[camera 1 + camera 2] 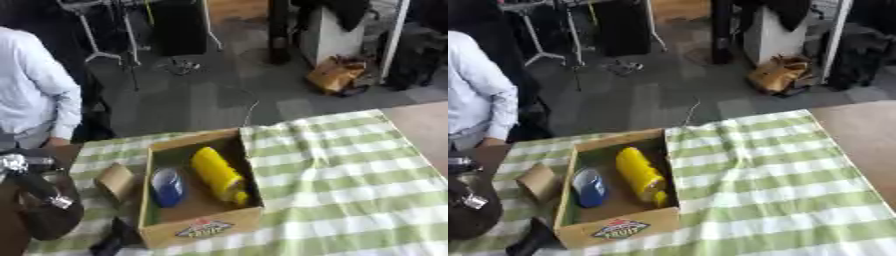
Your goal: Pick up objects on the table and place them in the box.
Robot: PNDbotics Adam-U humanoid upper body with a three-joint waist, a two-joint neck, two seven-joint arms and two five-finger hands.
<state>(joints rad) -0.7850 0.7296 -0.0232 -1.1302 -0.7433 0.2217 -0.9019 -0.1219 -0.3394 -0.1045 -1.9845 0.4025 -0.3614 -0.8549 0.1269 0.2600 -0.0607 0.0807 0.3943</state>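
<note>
An open cardboard box (203,226) stands on the green-and-white checked cloth (350,180), left of centre. Inside it a yellow bottle (217,174) lies lengthwise, with a blue rounded object (166,187) beside it on the left. A brown cardboard piece (115,181) lies just outside the box's left wall. My left arm (39,195), black with silver joints, comes in at the lower left. Its dark hand (109,242) hangs low by the box's near left corner, holding a dark brown rounded object. My right hand shows in neither view.
The cloth to the right of the box is bare. Brown tabletop (424,130) shows past the cloth's right edge. Beyond the table lie grey floor, stands and a tan bag (334,75).
</note>
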